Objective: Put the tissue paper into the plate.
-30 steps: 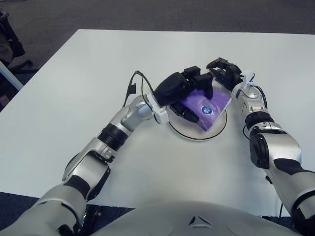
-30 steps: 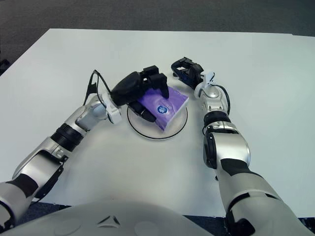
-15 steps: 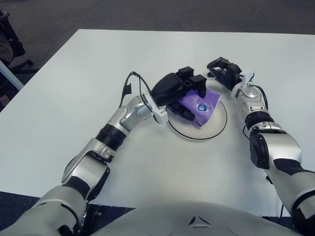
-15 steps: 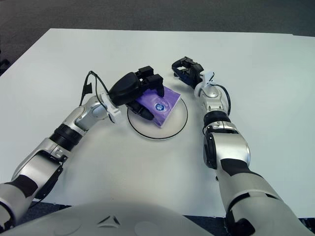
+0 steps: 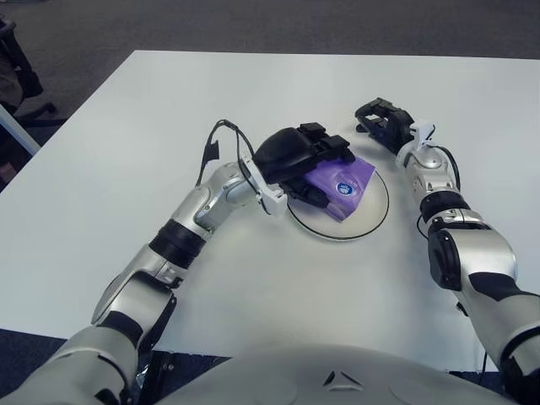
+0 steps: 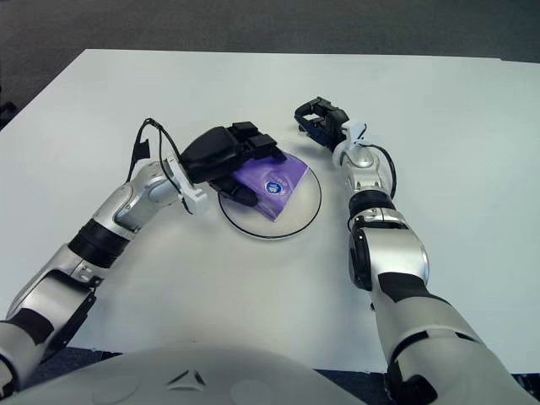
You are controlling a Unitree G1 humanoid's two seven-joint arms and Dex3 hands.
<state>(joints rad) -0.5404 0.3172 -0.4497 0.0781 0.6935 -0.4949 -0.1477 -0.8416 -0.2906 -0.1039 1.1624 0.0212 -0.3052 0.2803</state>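
One plate (image 5: 371, 215), one purple tissue pack (image 5: 344, 184), both on the white table (image 5: 126, 169). Pack sits over the plate's middle, tilted, its round blue label facing up. Left hand (image 5: 297, 156) is on the pack's left end, fingers (image 5: 325, 148) wrapped over its top edge, opening. Right hand (image 5: 381, 122) is just beyond the plate's far-right rim, fingers curled, holding nothing, apart from plate and pack.
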